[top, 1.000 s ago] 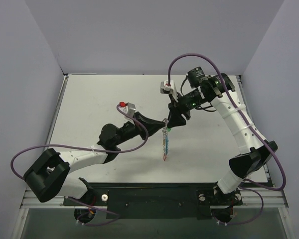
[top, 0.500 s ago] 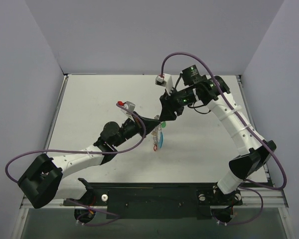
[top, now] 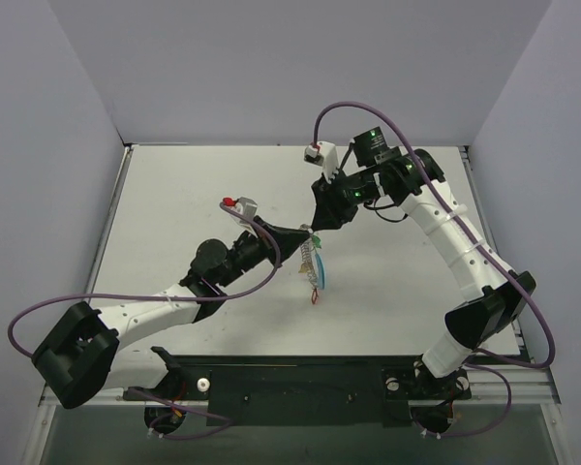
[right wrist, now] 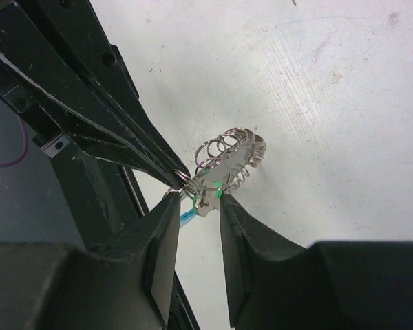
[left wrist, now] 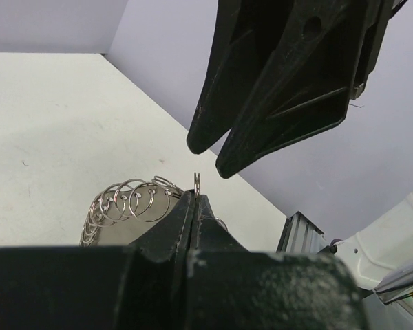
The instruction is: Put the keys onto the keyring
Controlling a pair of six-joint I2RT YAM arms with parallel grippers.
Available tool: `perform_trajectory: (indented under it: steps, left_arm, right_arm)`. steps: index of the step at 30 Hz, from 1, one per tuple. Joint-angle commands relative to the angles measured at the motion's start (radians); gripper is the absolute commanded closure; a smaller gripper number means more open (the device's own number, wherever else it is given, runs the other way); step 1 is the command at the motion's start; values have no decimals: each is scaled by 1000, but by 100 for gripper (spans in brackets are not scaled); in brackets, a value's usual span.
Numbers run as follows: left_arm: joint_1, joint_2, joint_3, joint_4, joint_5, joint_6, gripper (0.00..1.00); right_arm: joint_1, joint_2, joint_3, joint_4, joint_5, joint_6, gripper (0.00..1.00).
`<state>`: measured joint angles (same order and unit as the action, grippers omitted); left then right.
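The keyring [top: 312, 267], a chain of silvery wire rings, hangs over the table's middle from my left gripper [top: 307, 236]. In the left wrist view that gripper [left wrist: 195, 196] is shut on one small ring [left wrist: 197, 181], with the other rings [left wrist: 129, 202] trailing left. My right gripper [top: 320, 230] meets it from the far side. In the right wrist view its fingers [right wrist: 235, 218] stand a little apart on either side of a green-headed key [right wrist: 210, 188]; the right-hand finger touches the green head. A light-blue segment [right wrist: 186, 218] shows just below.
White table [top: 174, 203] with grey walls on three sides. The right arm's black fingers [left wrist: 275, 89] hang close above the left jaws. A red tag [top: 315, 296] dangles at the keyring's low end. Purple cables [top: 349, 111] loop off both wrists.
Both grippers have shifted left together, and the hanging keyring has swung with them. The right jaws have narrowed around the green key. The left jaws have stayed shut.
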<state>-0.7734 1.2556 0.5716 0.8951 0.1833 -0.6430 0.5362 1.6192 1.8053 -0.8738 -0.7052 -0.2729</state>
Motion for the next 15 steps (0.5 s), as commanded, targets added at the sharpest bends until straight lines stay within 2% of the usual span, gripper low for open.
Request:
perform_trajectory:
  steps: [1, 3, 15]
  left_arm:
    - [8, -32, -12, 194, 25, -10, 100]
    - [13, -28, -19, 225, 27, -24, 100]
    - [31, -10, -53, 378, 47, -90, 100]
  right_arm:
    - [1, -7, -15, -2, -95, -9, 76]
    - [1, -5, -15, -4, -131, -12, 79]
    - [-8, 4, -21, -4, -234, -25, 79]
